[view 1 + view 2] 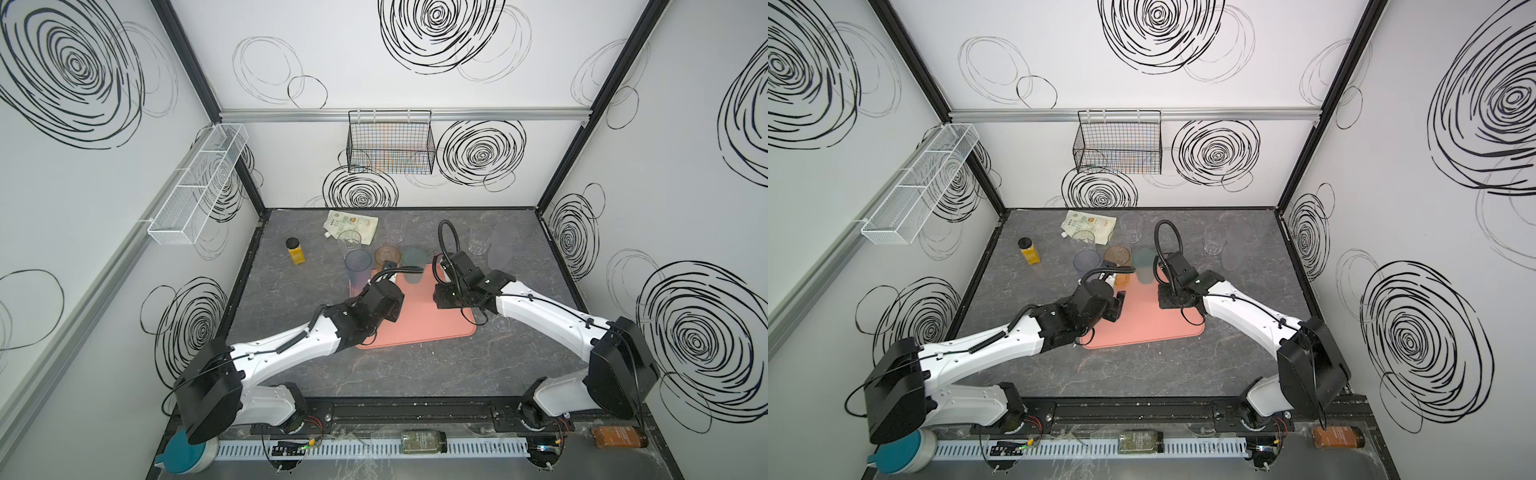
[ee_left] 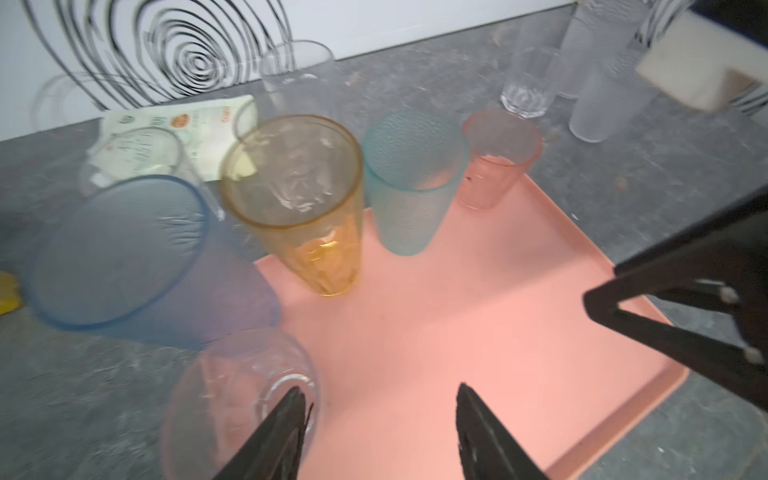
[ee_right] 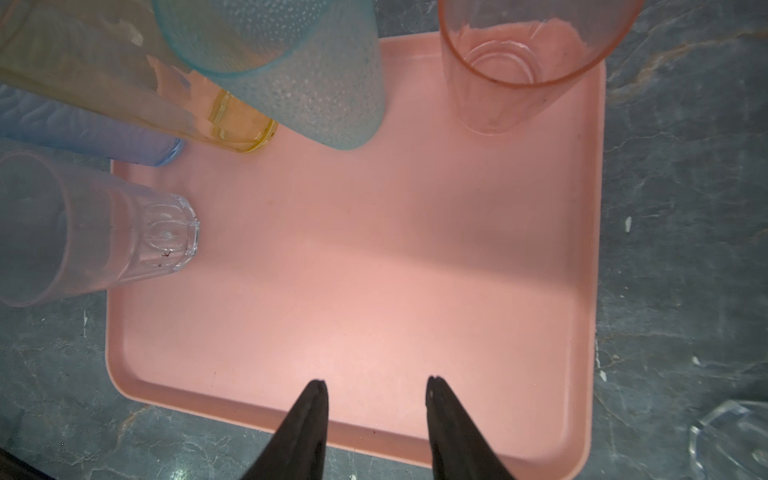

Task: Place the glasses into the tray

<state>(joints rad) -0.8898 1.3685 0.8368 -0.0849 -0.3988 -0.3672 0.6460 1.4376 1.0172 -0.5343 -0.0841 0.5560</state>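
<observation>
Salmon tray (image 3: pixel 374 270), amber glass (image 2: pixel 307 216), teal glass (image 2: pixel 411 187) upright inside

The grey marbled table (image 1: pixel 415 374) carries a pink tray (image 1: pixel 432 328) near its middle (set slightly askew). At the back left are a yellow bottle (image 1: pixel 296 252) and a white pouch (image 1: pixel 353 226). Clear glasses (image 1: pixel 478 241) stand back right, and a lone glass (image 3: pixel 727 440) sits beside the tray's near right corner.

Left arm (image 1: pixel 257 363) and right arm (image 1: pixel 548 320) wear glossy white shells between boxy black joint housings (image 1: pixel 208 390), trailing ribbed black hoses (image 1: pixel 445 232), while left tool (image 2: pixel 379 388) and right tool (image 3: pixel 375 380) end in tapered matte-black fingers (image 3: pixel 449 432).
</observation>
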